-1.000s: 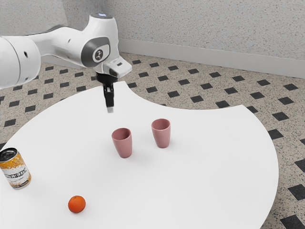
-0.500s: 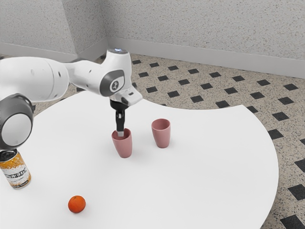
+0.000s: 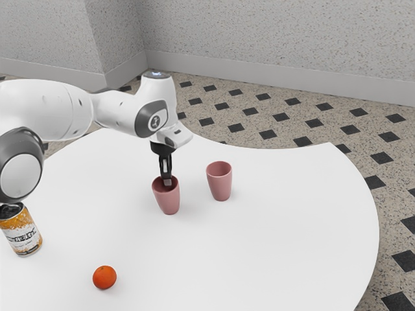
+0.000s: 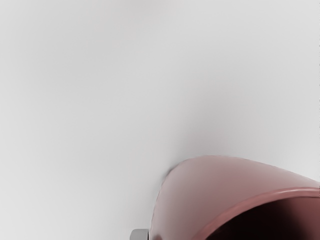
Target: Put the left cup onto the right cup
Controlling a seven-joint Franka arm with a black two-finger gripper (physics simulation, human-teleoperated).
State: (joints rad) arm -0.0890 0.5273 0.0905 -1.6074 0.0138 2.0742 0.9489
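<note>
On white bench (image 3: 292,227), orange (image 3: 104,277) and can (image 3: 19,230) toward exterior view's left, well apart from cups. Pink left cup (image 3: 167,196) upright, near right cup (image 3: 219,181); fingers (image 3: 166,167) at its rim, cannot tell whether clamped.

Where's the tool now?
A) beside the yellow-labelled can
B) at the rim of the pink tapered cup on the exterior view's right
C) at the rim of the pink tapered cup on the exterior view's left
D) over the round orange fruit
C: the black tool reaches down to the rim of the pink tapered cup on the exterior view's left; the pink tapered cup on the exterior view's right stands apart from it.
</note>
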